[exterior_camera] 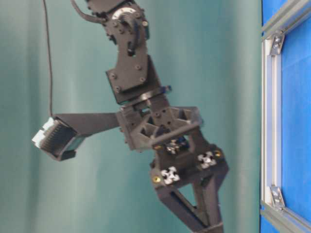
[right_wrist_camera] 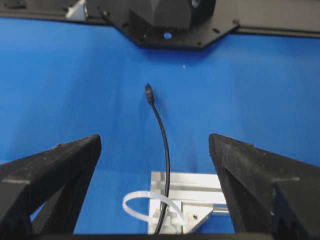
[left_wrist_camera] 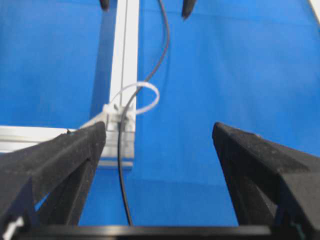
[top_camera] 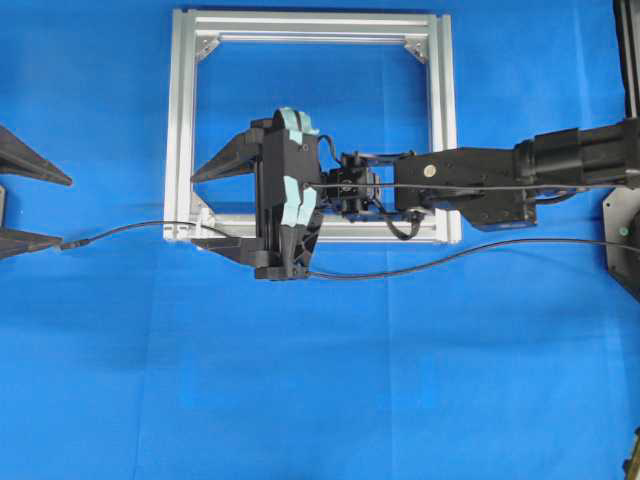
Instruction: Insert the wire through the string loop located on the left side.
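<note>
The wire (top_camera: 140, 227) lies on the blue cloth, its plug (top_camera: 68, 243) pointing left beside the lower finger of my left gripper (top_camera: 65, 210), which stands open and holds nothing. In the left wrist view the wire (left_wrist_camera: 121, 150) crosses the frame's corner and runs through the whitish string loop (left_wrist_camera: 150, 100), between the open fingers of my left gripper (left_wrist_camera: 160, 132). My right gripper (top_camera: 205, 207) hovers open over that corner. From its wrist view, the right gripper (right_wrist_camera: 155, 142) straddles the loop (right_wrist_camera: 142, 202), with the wire (right_wrist_camera: 165, 150) leading on to the plug (right_wrist_camera: 148, 93).
The square aluminium frame (top_camera: 180, 120) lies flat at the table's middle back, also seen edge-on as a frame rail (exterior_camera: 269, 121). The right arm (top_camera: 470, 185) stretches across its right rail. The wire's tail (top_camera: 450, 252) trails off to the right. Blue cloth covers the table.
</note>
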